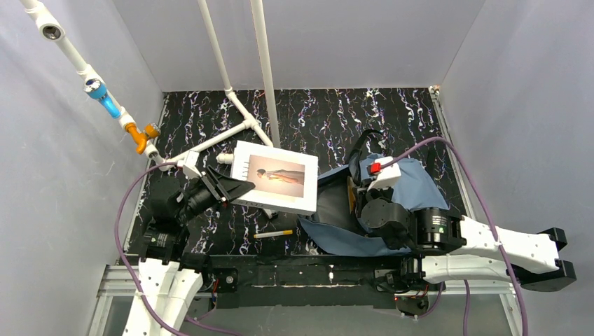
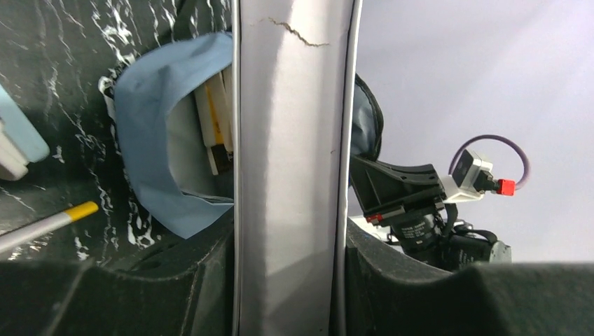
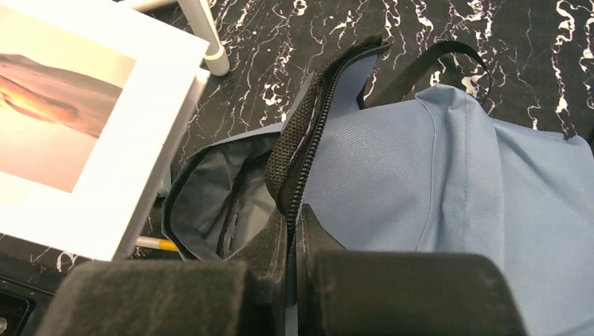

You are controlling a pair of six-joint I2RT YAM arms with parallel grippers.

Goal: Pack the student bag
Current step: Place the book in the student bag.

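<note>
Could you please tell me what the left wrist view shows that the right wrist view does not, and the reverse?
Only the left wrist view: white and yellow items already inside the student bag, the book edge-on in the left gripper, and a light-blue object. Only the right wrist view: the book's cover picture, a black strap, and the right gripper pinching the bag's zipper edge. Both: the bag, the book and a yellow-tipped pencil.

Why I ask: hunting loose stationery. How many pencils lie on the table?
1: a white, yellow-tipped pencil on the table, on the near side of the white book, just left of the student bag. Others may hide under the book or inside the bag.
</note>
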